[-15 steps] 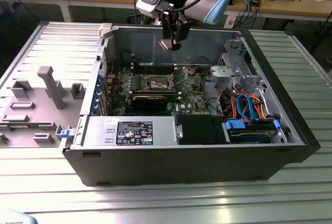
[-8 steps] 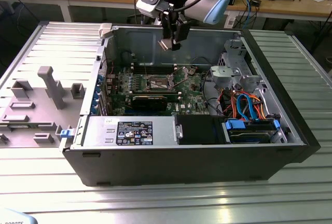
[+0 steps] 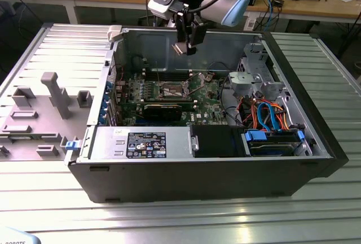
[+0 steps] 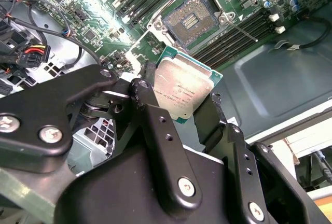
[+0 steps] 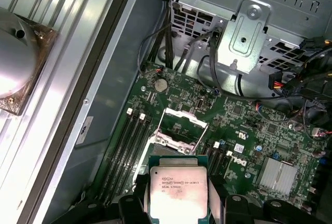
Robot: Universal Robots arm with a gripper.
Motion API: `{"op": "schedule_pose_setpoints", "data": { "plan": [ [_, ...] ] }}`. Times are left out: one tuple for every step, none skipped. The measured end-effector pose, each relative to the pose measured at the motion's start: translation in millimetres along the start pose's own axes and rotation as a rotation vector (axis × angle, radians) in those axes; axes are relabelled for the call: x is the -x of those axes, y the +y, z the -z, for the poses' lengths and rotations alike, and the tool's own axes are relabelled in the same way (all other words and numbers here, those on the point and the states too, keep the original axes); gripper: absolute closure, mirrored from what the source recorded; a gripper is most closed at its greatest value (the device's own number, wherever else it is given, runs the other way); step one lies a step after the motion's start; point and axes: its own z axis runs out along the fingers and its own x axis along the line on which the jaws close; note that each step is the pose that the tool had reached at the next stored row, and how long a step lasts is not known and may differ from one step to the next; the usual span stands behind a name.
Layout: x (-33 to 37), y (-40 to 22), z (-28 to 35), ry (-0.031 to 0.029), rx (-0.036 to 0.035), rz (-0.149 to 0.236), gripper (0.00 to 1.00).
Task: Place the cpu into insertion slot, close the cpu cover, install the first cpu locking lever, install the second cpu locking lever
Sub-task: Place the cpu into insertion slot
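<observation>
Black linkages of the gripper [image 4: 179, 99] crowd the front of the second wrist view. Its two fingers are clamped on the cpu [image 4: 182, 86], one on each of two opposite edges. That edge grip looks deliberate: it leaves the dull metal top and the underside free, so only the chip itself would need to meet the socket.

Past the chip, and well apart from it, lies the insertion slot [image 4: 189, 21], a dark square with a silvery rim set into the green board [image 5: 233, 123]. Its bed is bare, so the chip is not yet seated. Beside the slot run the long black memory slots [image 4: 236, 36].

In the first wrist view a thin silvery frame stands up off the board at one edge of the slot. I take it for the cpu cover [image 5: 185, 116], swung open to leave the way clear, though its hinge is hard to make out. Farther off sits a grey drive cage [image 5: 249, 27] with cables trailing near it.

Both wrist views give the grip and the slot's open bed, and the first shows the chip's printed top roughly lined up with the slot. The exterior view adds height: the gripper hangs above the rim of the open computer case [image 3: 197, 182], over the board's middle. The case lies on a ribbed metal table [image 3: 169, 221].
</observation>
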Motion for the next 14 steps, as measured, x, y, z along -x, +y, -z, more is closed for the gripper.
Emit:
{"op": "schedule_pose_setpoints", "data": {
  "plan": [
    [0.0,0.0,0.0,-0.0012,-0.0003,-0.004,0.46],
    [0.0,0.0,0.0,-0.0019,-0.0004,-0.006,0.46],
    [0.0,0.0,0.0,-0.0024,-0.0006,-0.009,0.46],
    [0.0,0.0,0.0,-0.003,-0.0006,-0.013,0.46],
    [0.0,0.0,-0.1,-0.0041,-0.0007,-0.019,0.46],
    [0.0,0.0,-0.1,-0.0046,-0.0007,-0.022,0.46],
    [0.0,0.0,-0.1,-0.0049,-0.0008,-0.025,0.46],
    [0.0,0.0,-0.2,-0.0054,-0.0007,-0.028,0.46],
    [0.0,0.0,-0.2,-0.0058,-0.0007,-0.031,0.46],
    [0.0,0.0,-0.2,-0.0065,-0.0007,-0.036,0.46],
    [-0.1,0.0,-0.2,-0.0073,-0.0007,-0.046,0.46],
    [-0.1,0.0,-0.3,-0.0078,-0.0006,-0.051,0.46],
    [-0.1,0.0,-0.3,-0.0084,-0.0005,-0.057,0.46],
    [-0.1,0.0,-0.6,-0.0093,-0.0003,-0.067,0.46]
  ]
}}
